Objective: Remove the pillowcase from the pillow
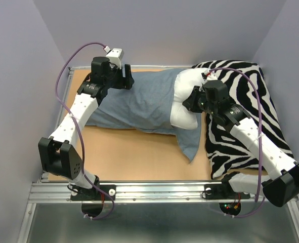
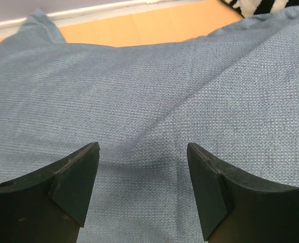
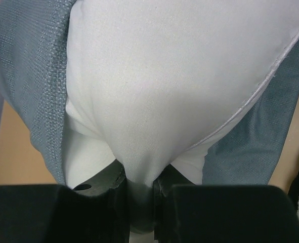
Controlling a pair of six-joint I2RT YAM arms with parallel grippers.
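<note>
The pillowcase [image 1: 134, 104], plain dusty blue, lies across the middle of the table with the white pillow [image 1: 186, 96] sticking out of its right end. My right gripper [image 1: 192, 99] is shut on a fold of the pillow [image 3: 149, 101], with pillowcase fabric [image 3: 38, 76] on both sides. My left gripper [image 1: 123, 78] is open at the far left end of the pillowcase; in the left wrist view its fingers [image 2: 76, 177] hover just over the blue fabric [image 2: 164, 86], holding nothing.
A black-and-white zebra-striped cushion [image 1: 243, 116] lies at the right, under the right arm. The orange table top [image 1: 134, 152] shows in front of the pillowcase. A metal rail [image 1: 154, 190] runs along the near edge.
</note>
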